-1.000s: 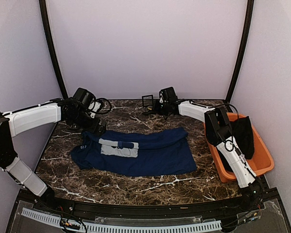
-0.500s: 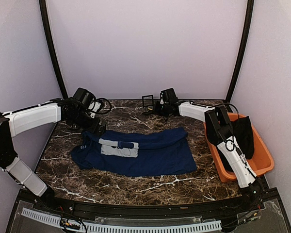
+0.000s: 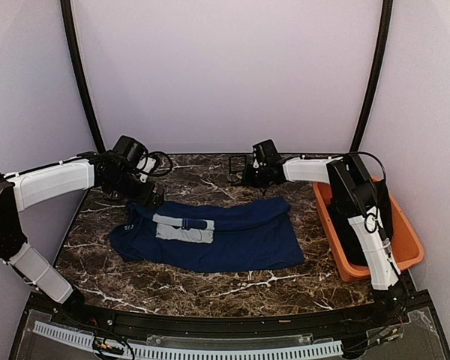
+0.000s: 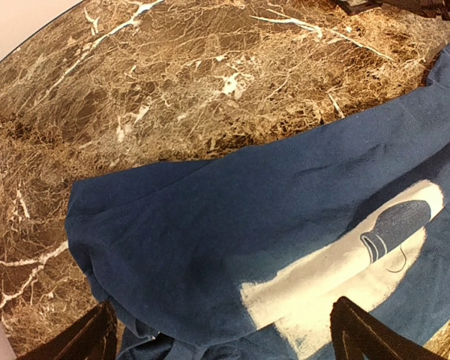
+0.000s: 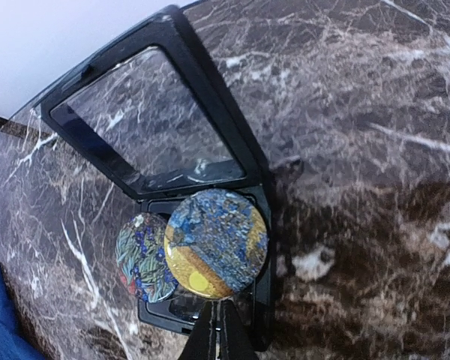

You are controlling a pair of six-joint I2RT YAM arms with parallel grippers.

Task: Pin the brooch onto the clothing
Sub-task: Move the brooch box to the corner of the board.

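The right gripper (image 5: pixel 216 331) has its jaws pinched together on the lower rim of the brooch (image 5: pixel 216 244), just above the open black case (image 5: pixel 210 97) near the table's (image 5: pixel 375 150) far edge. Bare marble lies between the case and the clothing (image 3: pixel 225 232), over whose printed end the left gripper (image 4: pixel 229 337) hangs with its jaws spread. Since a second ago the right wrist has shifted slightly rightward, its elbow swinging over the orange bin (image 3: pixel 412 244), while the left arm is unmoved. Counted: two badges, the second badge (image 5: pixel 139 259) lying in the case, one case, one bin and one navy blue garment (image 3: pixel 388 214).
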